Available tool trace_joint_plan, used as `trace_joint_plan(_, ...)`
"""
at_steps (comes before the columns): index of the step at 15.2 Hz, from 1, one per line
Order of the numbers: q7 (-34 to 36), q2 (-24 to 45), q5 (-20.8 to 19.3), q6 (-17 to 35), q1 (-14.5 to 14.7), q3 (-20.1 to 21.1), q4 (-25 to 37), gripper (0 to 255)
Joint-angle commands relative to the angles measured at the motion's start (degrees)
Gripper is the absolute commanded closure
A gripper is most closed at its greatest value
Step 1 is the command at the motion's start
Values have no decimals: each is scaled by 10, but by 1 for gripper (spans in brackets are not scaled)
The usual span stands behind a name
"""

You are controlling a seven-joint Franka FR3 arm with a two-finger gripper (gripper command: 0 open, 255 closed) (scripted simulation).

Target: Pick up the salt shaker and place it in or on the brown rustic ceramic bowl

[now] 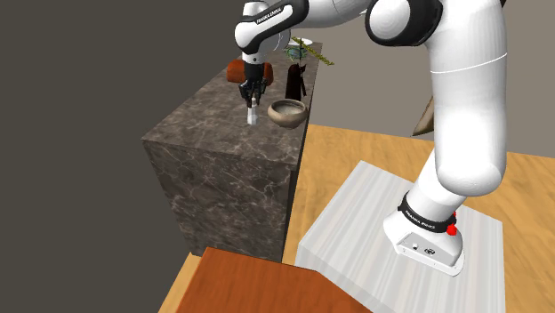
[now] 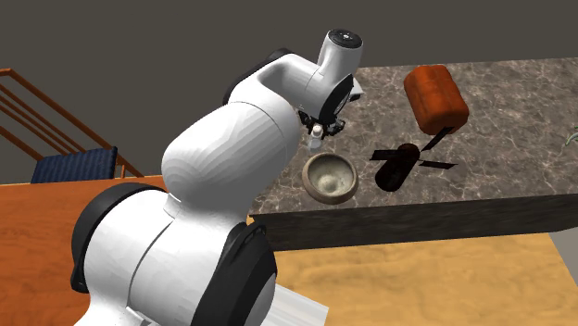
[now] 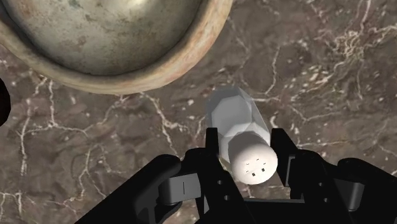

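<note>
The salt shaker (image 3: 236, 118), pale with a rounded white holed cap, stands on the dark marble counter (image 1: 213, 133) right beside the brown rustic bowl (image 3: 184, 62). My gripper (image 3: 248, 149) comes down from above, and its black fingers (image 3: 212, 145) are shut on the shaker just under the cap. In the shoulder view the gripper (image 1: 253, 96) holds the shaker (image 1: 253, 116) to the left of the bowl (image 1: 287, 113). In the second exterior view the shaker (image 2: 318, 132) is just behind the bowl (image 2: 331, 177), partly hidden by my arm.
A red-brown rounded block (image 2: 435, 97) and a dark bottle-like thing (image 2: 396, 167) lie on the counter beyond the bowl. A small plant (image 1: 307, 53) stands at the counter's far end. The counter drops off to a wooden floor (image 1: 356, 147); an orange-brown tabletop (image 1: 258, 284) is near.
</note>
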Motion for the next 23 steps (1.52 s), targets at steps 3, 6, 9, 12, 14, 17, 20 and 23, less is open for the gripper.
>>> trace_joint_plan(3,0,0,0,0,0,0,0,255)
trace_joint_plan(6,2,-5,-1,-13,0,-1,7,255)
trace_joint_plan(9,4,-12,-3,-32,0,-1,19,255)
trace_joint_plan(12,6,-19,-5,-52,0,-2,33,255)
trace_joint_plan(14,8,-22,-6,-65,0,-3,43,255)
trace_joint_plan(17,10,-27,-8,-86,0,-3,60,255)
trace_joint_plan(20,12,-30,-9,-107,-1,-4,78,255)
trace_joint_plan(23,14,-32,-10,-129,-2,-4,98,255)
